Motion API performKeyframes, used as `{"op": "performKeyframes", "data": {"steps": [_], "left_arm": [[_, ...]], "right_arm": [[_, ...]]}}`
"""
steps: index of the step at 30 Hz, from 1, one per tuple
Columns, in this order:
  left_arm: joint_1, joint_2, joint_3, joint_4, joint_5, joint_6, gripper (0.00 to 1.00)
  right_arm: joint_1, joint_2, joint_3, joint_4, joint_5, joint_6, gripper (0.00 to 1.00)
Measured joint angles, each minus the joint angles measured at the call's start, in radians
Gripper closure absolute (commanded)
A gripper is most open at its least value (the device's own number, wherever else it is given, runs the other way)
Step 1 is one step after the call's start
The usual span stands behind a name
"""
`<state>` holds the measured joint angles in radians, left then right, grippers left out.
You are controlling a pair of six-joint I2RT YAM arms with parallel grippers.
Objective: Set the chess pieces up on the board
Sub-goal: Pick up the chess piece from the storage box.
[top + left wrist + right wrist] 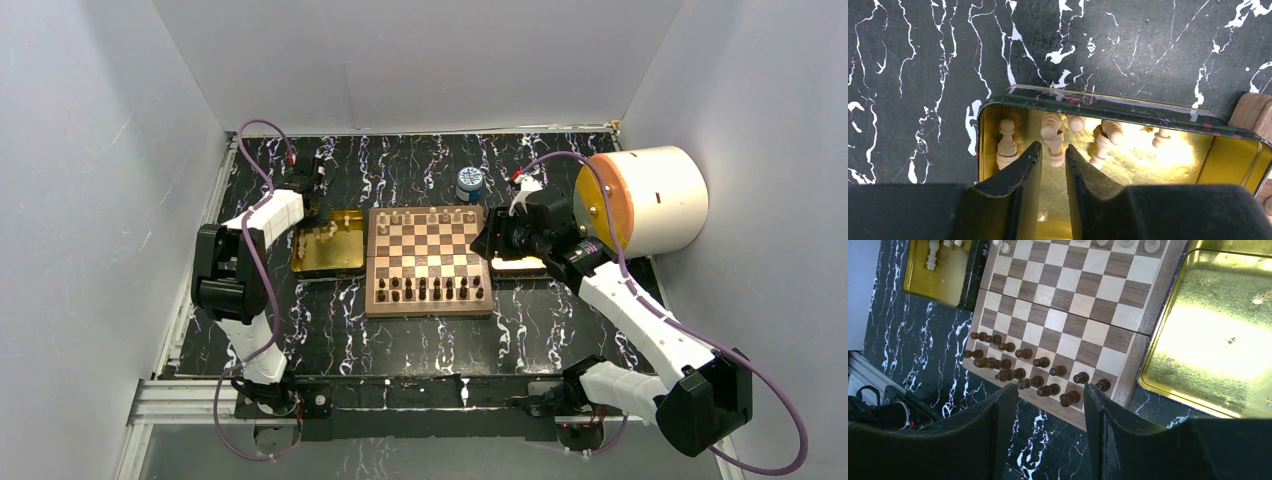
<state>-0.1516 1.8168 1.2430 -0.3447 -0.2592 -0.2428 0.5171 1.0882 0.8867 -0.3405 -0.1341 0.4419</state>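
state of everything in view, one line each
left gripper, jaws narrow around one of the cream pieces in the left tray, grip unclear
right gripper, open, empty, above right edge of board
cream pieces, some loose in left tray, some standing on far row
dark pieces, standing on the two near rows
right tray, no pieces in the part seen
jar, upright

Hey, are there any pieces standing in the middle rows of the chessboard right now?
No, the board's middle rows are bare; the dark pieces crowd one edge and the pale pieces line the opposite one.
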Motion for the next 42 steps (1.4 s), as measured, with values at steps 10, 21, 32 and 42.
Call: {"op": "performKeyframes", "data": {"steps": [10,21,32,42], "left_arm": [[0.01,0.013,0.0,0.013,-0.003,0.012,0.79],[0.017,0.051,0.0,0.029,0.008,0.026,0.82],[0.019,0.054,0.0,0.023,0.02,0.034,0.86],[0.019,0.019,0.001,-0.041,0.051,0.024,0.87]], "right_arm": [[0.0,0.005,0.0,0.001,0.0,0.0,0.4],[0.0,0.02,-0.001,0.003,0.0,0.0,0.4],[0.0,0.02,-0.001,0.003,-0.001,0.0,0.4],[0.0,0.02,-0.002,0.008,-0.001,0.001,0.4]]}}
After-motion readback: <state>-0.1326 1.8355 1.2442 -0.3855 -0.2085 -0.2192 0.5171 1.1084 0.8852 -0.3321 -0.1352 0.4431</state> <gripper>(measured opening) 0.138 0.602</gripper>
